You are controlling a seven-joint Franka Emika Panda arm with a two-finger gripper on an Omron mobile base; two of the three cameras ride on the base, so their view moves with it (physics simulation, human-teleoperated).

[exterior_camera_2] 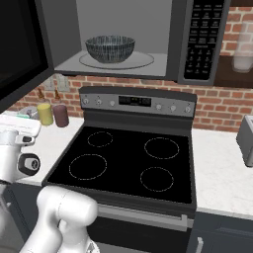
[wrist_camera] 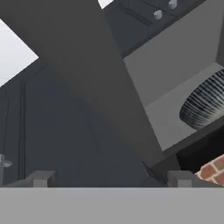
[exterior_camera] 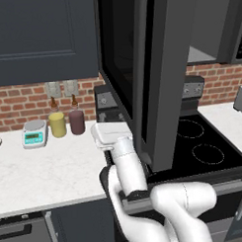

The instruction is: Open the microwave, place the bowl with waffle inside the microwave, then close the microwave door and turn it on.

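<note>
The microwave (exterior_camera_2: 197, 39) hangs above the stove with its cavity exposed. The microwave door (exterior_camera: 156, 77) stands swung out to the left, its edge toward me, and runs across the hand view (wrist_camera: 87, 100). Inside, the streaked blue-grey bowl (exterior_camera_2: 109, 48) rests on the glass turntable, and part of its side (wrist_camera: 205, 103) shows in the hand view. The bowl's wall hides the waffle. My gripper (wrist_camera: 111, 179) is open, low beside the door's bottom corner and pointing up, with nothing between its fingertips. The white hand (exterior_camera: 111, 135) sits left of the door (exterior_camera_2: 20, 49).
A black stove (exterior_camera_2: 123, 158) with several rings lies below the microwave. On the left counter stand a yellow canister (exterior_camera: 57, 124), a maroon canister (exterior_camera: 76, 121) and a small scale (exterior_camera: 34, 133). A toaster (exterior_camera_2: 245, 136) sits on the right counter.
</note>
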